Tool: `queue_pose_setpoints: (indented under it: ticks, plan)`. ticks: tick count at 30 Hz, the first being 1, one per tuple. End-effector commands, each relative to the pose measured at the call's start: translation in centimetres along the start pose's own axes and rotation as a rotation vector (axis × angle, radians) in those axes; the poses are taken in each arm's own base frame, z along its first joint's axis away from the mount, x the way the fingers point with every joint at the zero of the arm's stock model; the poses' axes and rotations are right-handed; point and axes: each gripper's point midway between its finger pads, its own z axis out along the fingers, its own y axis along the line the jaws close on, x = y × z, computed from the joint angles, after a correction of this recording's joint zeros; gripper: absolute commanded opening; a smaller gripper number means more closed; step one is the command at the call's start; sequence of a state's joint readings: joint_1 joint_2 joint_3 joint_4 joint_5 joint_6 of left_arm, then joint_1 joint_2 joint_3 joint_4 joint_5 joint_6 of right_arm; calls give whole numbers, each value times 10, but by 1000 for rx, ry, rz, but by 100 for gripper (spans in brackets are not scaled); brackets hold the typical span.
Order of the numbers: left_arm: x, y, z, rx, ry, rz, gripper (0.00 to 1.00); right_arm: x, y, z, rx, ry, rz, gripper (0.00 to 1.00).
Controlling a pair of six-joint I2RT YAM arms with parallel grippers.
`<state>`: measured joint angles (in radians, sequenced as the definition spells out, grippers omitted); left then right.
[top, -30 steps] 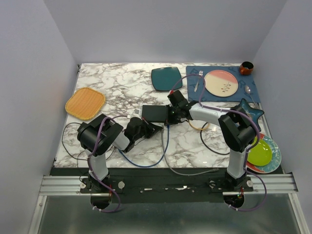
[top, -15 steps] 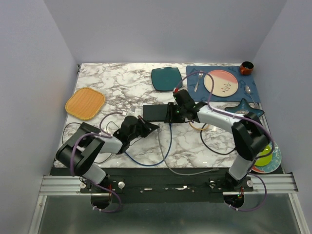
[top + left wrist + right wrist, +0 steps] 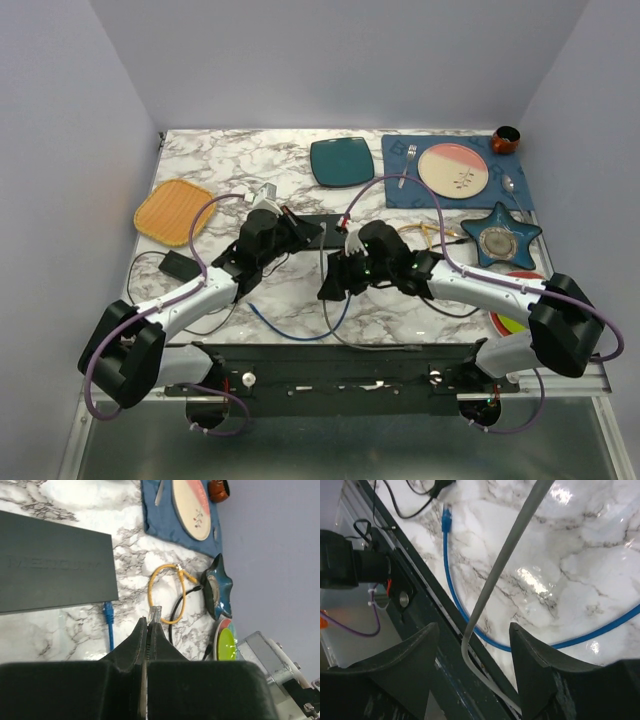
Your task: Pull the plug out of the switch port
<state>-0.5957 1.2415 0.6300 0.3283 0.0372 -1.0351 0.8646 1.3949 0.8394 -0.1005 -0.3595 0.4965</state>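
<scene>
The left gripper's (image 3: pixel 148 626) shut jaws pinch the clear plastic plug (image 3: pixel 156 613) at their tips, already out of the thin matte-black rectangular switch (image 3: pixel 50 570) lying just beside them on the marbled worktop (image 3: pixel 50 632), while the right gripper's (image 3: pixel 473 630) jaws stand wide and empty astride the grey cable (image 3: pixel 510 545).

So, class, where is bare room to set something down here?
Bare marble lies at the far edge, between orange mat and teal plate. Crowded: cables around the switch mid-table; placemat and star dish on the right.
</scene>
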Motion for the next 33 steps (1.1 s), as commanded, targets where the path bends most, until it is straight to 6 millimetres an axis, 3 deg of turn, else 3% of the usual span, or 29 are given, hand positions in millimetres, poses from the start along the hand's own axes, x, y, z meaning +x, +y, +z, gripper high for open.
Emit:
queue_pose_setpoints:
  ticks: [1,6,7,9,12,15,16,17,18,19,20,21,22,24,25,26,27,32,33]
  plan:
    - [-8,3,-7,-41,-13,42,0,8,5,1,-23,-33,-7,67]
    - [-9,0,-13,-32,-20,33,0,27,4,15,-5,22,21,61]
    - [-9,0,-15,-29,-22,32,0,25,5,18,-16,12,22,57]
    - [-10,-2,-19,-22,-26,32,0,31,5,24,-17,31,40,39]
    - [-7,1,-23,-23,-26,21,0,29,14,27,-53,28,38,29]
    - [-6,3,-26,-23,-26,18,0,19,21,23,-60,1,16,18]
    - [-11,4,-26,-36,-50,21,0,17,14,20,-13,-10,18,14]
    - [-11,8,-28,-62,-46,24,5,6,15,16,6,-44,6,4]
    - [-13,10,-29,-82,-51,35,27,4,11,10,46,-46,-9,1]
    - [-19,7,-32,-88,-67,40,39,-1,2,-3,125,-67,-15,1]
    - [-21,18,-35,-148,-79,43,48,-17,6,-13,147,-108,-30,1]
    - [-25,20,-37,-167,-96,37,63,-24,4,-22,181,-129,-49,1]
    - [-30,19,-41,-166,-113,24,69,-33,-5,-39,266,-172,-54,1]
    - [-37,25,-45,-197,-142,11,76,-58,-4,-63,342,-243,-64,1]
    - [-44,22,-49,-193,-167,0,78,-60,-19,-77,454,-247,-63,1]
    - [-44,30,-51,-222,-168,-3,85,-66,-22,-87,498,-262,-67,1]
    - [-47,36,-54,-248,-185,-12,88,-84,-17,-100,526,-306,-67,1]
    - [-42,58,-60,-301,-185,-64,89,-98,-64,-134,773,-292,13,1]
    - [-39,59,-60,-297,-177,-65,89,-103,-84,-143,815,-304,63,1]
